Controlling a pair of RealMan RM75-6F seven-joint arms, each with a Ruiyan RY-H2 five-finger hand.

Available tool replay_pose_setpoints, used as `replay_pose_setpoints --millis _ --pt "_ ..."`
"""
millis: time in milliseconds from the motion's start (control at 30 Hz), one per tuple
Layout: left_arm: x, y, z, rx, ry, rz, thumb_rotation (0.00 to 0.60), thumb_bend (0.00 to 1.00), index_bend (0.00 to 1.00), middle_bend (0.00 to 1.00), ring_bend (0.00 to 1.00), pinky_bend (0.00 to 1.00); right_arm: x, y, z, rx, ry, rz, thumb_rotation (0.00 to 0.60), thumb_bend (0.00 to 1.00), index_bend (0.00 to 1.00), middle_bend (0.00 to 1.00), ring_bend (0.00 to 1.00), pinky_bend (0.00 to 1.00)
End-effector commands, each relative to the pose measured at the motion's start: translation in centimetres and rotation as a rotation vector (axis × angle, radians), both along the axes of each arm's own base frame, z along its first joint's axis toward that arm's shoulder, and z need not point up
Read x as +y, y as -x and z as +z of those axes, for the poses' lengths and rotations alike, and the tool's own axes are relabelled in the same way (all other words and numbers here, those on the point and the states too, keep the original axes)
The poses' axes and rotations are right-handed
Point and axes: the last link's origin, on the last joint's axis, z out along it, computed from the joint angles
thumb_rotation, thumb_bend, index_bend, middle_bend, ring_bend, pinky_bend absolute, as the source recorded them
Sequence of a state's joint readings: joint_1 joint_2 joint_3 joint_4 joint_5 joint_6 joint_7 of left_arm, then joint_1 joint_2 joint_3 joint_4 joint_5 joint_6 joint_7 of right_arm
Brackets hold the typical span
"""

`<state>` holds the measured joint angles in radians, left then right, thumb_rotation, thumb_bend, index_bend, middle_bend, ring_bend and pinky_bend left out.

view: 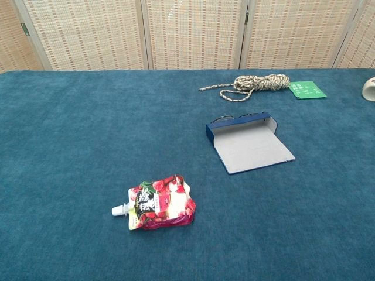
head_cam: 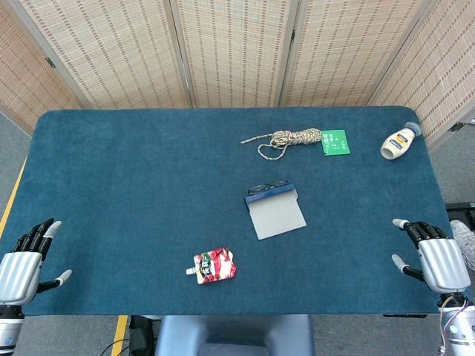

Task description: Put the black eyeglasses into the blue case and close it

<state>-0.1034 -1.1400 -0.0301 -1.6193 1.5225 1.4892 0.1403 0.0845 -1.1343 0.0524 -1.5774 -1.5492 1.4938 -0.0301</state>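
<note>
- Both hands are parked at the near corners of the table point(head_cam: 111, 170) – left hand point(head_cam: 22, 263) at the near-left, right hand point(head_cam: 434, 256) at the near-right. Fingers spread on both, nothing in either one, and both are well apart from the case.
- The blue case point(head_cam: 276, 211) sits around the middle of the table with its flap folded out flat toward the robot, grey lining facing up. So it's open, not closed.
- The black eyeglasses point(head_cam: 269, 188) are right at the far edge of the case. From the chest view the frames look like they're sitting in or just behind the raised blue box part – I honestly can't tell which, only the top of the frames peeks over the wall.
- My read on the step: if the glasses are already in the box, then only the closing is left. If they're behind it, nothing has started yet. Either way neither hand has engaged.
- Next move, I'd guess: the right hand is on the closer side, so it reaches in toward the centre. It either needs to pinch the frames and drop them into the box, or get fingers under the near edge of the flap and fold it up and over. The flap lies flat on the cloth, so getting under it looks fiddly.
- Other stuff lying around: a red snack pouch point(head_cam: 214, 265) near the front, a coiled rope point(head_cam: 293, 139), a green card point(head_cam: 335, 142) and a small white bottle point(head_cam: 397, 142) at the far right. All well away from the case.
</note>
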Motion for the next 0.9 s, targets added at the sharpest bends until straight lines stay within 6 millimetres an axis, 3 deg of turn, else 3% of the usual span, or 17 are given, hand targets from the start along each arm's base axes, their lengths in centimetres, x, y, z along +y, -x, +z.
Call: replay_pose_setpoints --millis 33,333,567,633,700,767,900 --pt "-0.1 0.0 0.1 -0.001 0.001 0.001 0.600 0.20 0.08 0.10 0.12 0.23 -0.1 0.0 -0.1 0.000 -0.003 0.003 0.600 0.23 0.24 0.35 0.31 0.34" --pt "-0.4 0.1 0.1 -0.006 0.000 0.005 0.600 0.20 0.08 0.10 0.12 0.23 -0.7 -0.2 -0.5 0.004 -0.022 0.018 0.600 0.23 0.24 0.35 0.32 0.36" --pt "-0.3 0.1 -0.1 -0.013 0.005 0.004 0.600 0.20 0.08 0.10 0.12 0.23 -3.5 -1.4 -1.3 0.032 -0.058 0.067 0.600 0.23 0.24 0.39 0.43 0.44" --pt "-0.3 0.1 -0.2 -0.014 0.009 0.006 0.600 0.20 0.08 0.10 0.12 0.23 -4.8 -1.9 -1.8 0.038 -0.087 0.079 0.600 0.31 0.24 0.40 0.49 0.52" --pt "-0.3 0.2 -0.3 -0.013 0.016 0.009 0.600 0.20 0.08 0.10 0.12 0.23 -6.3 -2.4 -2.5 0.044 -0.134 0.084 0.600 0.51 0.24 0.39 0.55 0.59" --pt "-0.3 0.2 -0.3 -0.015 0.020 0.013 0.600 0.20 0.08 0.10 0.12 0.23 -8.1 -3.0 -3.4 0.042 -0.179 0.087 0.600 0.65 0.24 0.38 0.58 0.64" --pt "-0.4 0.3 -0.2 -0.014 0.016 0.019 0.600 0.20 0.08 0.10 0.12 0.23 -11.2 -3.8 -5.4 0.043 -0.267 0.066 0.600 0.75 0.24 0.40 0.60 0.67"
